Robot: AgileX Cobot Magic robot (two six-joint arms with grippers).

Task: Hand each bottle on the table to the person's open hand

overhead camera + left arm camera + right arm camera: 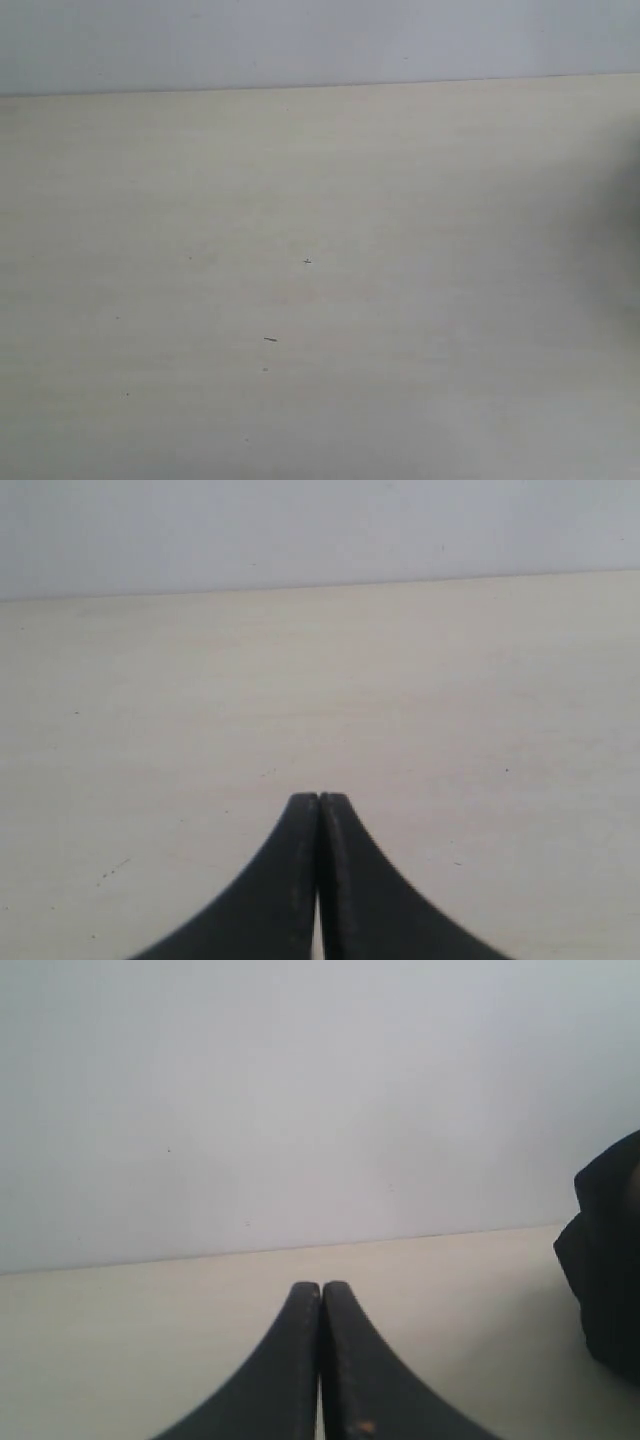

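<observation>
- Counter [400, 300]: pale beige with faint wood grain. It fills most of the exterior view and runs back to the wall.
- Wall [300, 40]: plain grey-white, meeting the counter's far edge.
- Left gripper [319, 798]: black curved fingers pressed tip to tip with nothing between them, over bare counter.
- Right gripper [321, 1286]: likewise closed and empty, facing the wall.
- Black shape [610, 1260]: beside the counter's far edge and cut off by the frame, so I cannot tell what it is.
- Dark specks [270, 339]: a few tiny ones near mid-counter.

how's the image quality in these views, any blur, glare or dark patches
Exterior view: soft even light on the table, no glare, darker at right edge. Left wrist view: left gripper blurred close up. Right wrist view: right gripper soft too, plus an unfocused black shape.
</observation>
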